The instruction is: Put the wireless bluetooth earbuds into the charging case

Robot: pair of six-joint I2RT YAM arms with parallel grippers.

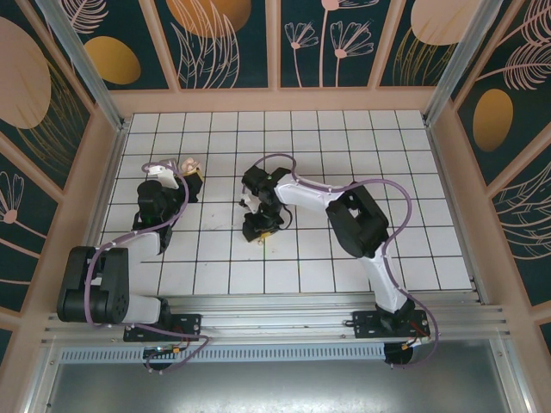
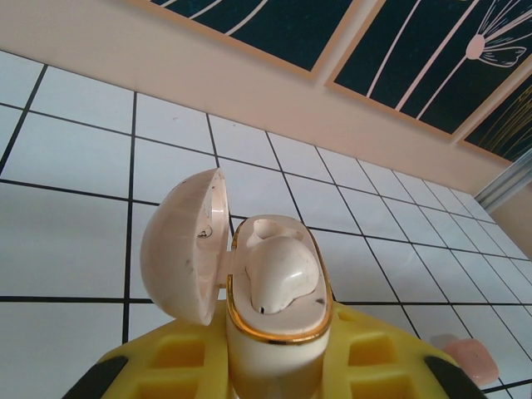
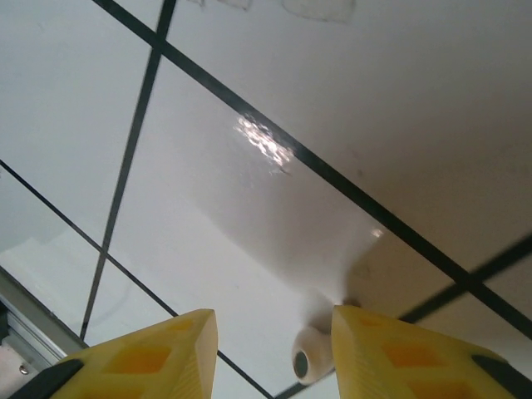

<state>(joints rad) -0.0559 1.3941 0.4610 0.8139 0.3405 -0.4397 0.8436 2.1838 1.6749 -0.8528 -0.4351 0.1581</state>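
Your left gripper (image 1: 191, 172) is clamped on the charging case (image 2: 266, 362), holding it upright with the lid (image 2: 183, 249) swung aside, likely so the wells face up for loading. One cream earbud (image 2: 283, 270) sits inside. Your right gripper (image 3: 273, 332) hangs low over the tiled floor (image 3: 249, 208), fingers partly apart, gripping nothing. A loose cream earbud (image 3: 309, 359) lies between them, against one finger. A pink piece (image 2: 470, 362) lies near the case, too cropped to name.

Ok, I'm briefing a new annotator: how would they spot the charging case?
Find the white tiled floor, then the left arm's yellow fingers. Clamped between them stands the cream egg-shaped charging case. Its gold rim, open lid and seated cream earbud set it apart.
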